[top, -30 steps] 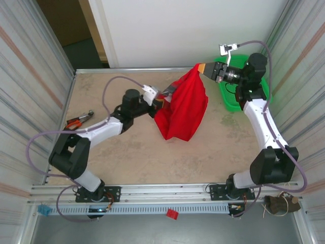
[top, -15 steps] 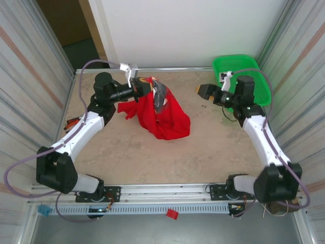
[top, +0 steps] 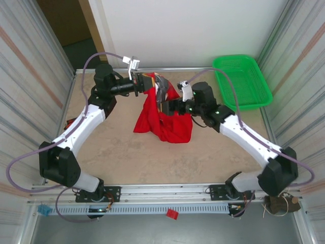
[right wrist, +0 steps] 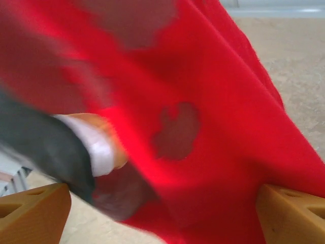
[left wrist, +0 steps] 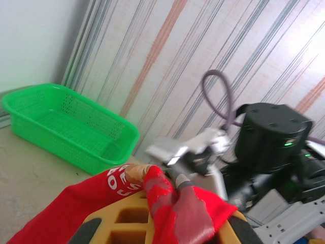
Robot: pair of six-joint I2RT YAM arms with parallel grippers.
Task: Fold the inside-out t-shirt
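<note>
The inside-out t-shirt (top: 165,124) is bright red. It hangs from my left gripper (top: 149,83) at the back centre of the table, with its lower part bunched on the surface. That gripper (left wrist: 167,188) is shut on a fold of the t-shirt (left wrist: 76,206), and white lettering shows beside the fingers. My right gripper (top: 170,107) is pressed against the hanging cloth from the right. In the right wrist view its jaws (right wrist: 162,213) stand wide open with the t-shirt (right wrist: 218,101) spread between them, and a part of the print shows on the cloth.
A green mesh basket (top: 238,81) stands empty at the back right corner, also seen as the basket (left wrist: 66,127) in the left wrist view. Corrugated walls close both sides. A small orange-handled tool (top: 68,122) lies by the left wall, under the left arm.
The right gripper let go of the shirt near the basket, opened, and swung left to the hanging cloth. The left gripper carried the shirt up and toward the back.
</note>
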